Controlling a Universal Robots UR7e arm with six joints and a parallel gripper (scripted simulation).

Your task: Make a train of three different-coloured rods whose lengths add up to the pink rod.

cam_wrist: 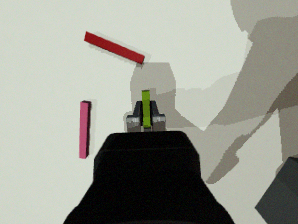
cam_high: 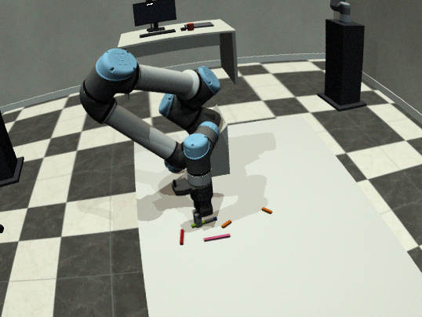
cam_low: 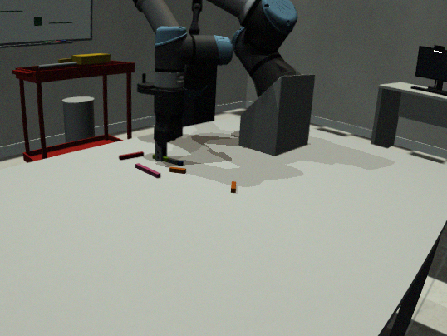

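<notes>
My gripper (cam_high: 198,224) (cam_low: 159,158) (cam_wrist: 146,108) is low at the table, shut on the lime rod (cam_high: 194,225) (cam_low: 166,158) (cam_wrist: 146,102). The grey rod (cam_high: 209,220) (cam_low: 173,160) and the blue rod (cam_high: 215,218) (cam_low: 180,163) follow the lime rod roughly in line. The fingers partly hide the lime rod, and I cannot measure the gap at its grey end. The pink rod (cam_high: 216,237) (cam_low: 148,170) (cam_wrist: 85,130) lies apart, roughly alongside this row. The red rod (cam_high: 181,237) (cam_low: 131,155) (cam_wrist: 114,48) lies beyond the lime end, turned across the row.
One orange rod (cam_high: 226,224) (cam_low: 178,170) lies near the blue end, apart from it. Another orange rod (cam_high: 267,210) (cam_low: 233,187) lies farther off on the white table (cam_high: 298,255) (cam_low: 187,258). The robot's grey base block (cam_low: 276,116) (cam_wrist: 282,195) stands behind the row.
</notes>
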